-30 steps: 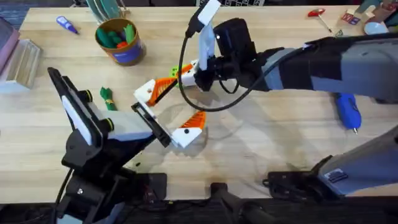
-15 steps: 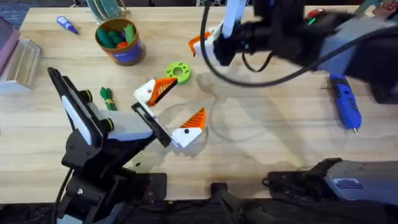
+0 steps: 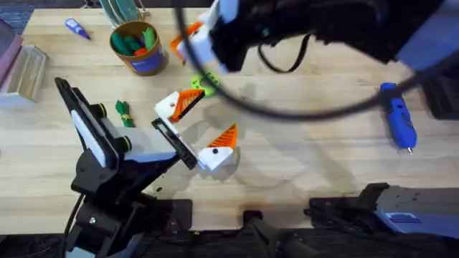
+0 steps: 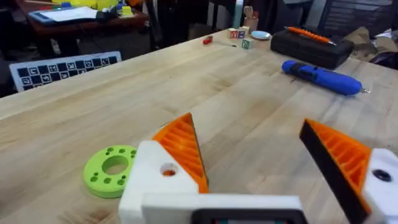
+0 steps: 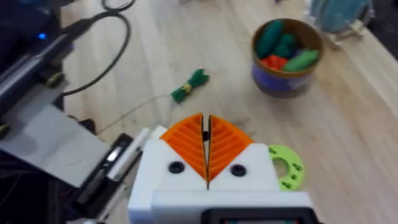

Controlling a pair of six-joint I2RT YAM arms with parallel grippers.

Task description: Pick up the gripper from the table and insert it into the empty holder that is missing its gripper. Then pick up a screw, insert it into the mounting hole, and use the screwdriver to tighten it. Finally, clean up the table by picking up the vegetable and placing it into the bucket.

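Colour rundown from my seat: the table (image 3: 301, 165) is light wood with visible grain. The bucket (image 3: 138, 47) is orange-brown with a blue band low down, green and red veg inside. Just below the bucket I see the dark green vegetable (image 3: 123, 112). Right of that sits a lime-green disc (image 4: 111, 171) with holes. My left gripper (image 4: 267, 165) has white mounts and orange ribbed pads. The screwdriver (image 3: 399, 123) is bright blue.

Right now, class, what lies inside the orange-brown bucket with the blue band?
Inside the bucket lie green toy vegetables and a red-orange piece. Whatever sits beneath them, and the bucket's floor, is covered.
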